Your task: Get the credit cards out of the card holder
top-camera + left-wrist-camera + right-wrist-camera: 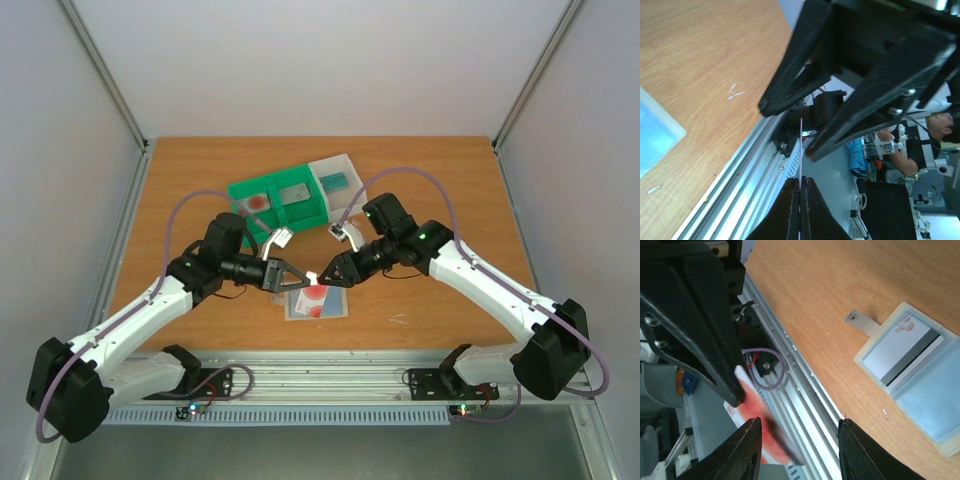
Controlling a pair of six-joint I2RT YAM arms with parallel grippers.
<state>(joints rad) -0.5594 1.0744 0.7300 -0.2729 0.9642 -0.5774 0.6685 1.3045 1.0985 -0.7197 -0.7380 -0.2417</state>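
Observation:
My left gripper is shut on a white credit card with a red circle, held in the air over the table's middle. From the left wrist that card shows only as a thin edge rising from the closed left gripper. My right gripper faces it with jaws open; the card lies beside its left finger, not pinched. The beige card holder rests flat on the table below both grippers, its tab sticking out. A grey card with a dark stripe sits in it.
A green two-compartment tray stands at the back middle with a red-circle card and a grey card in it. Beside it a white tray holds a teal card. The aluminium rail runs along the near edge.

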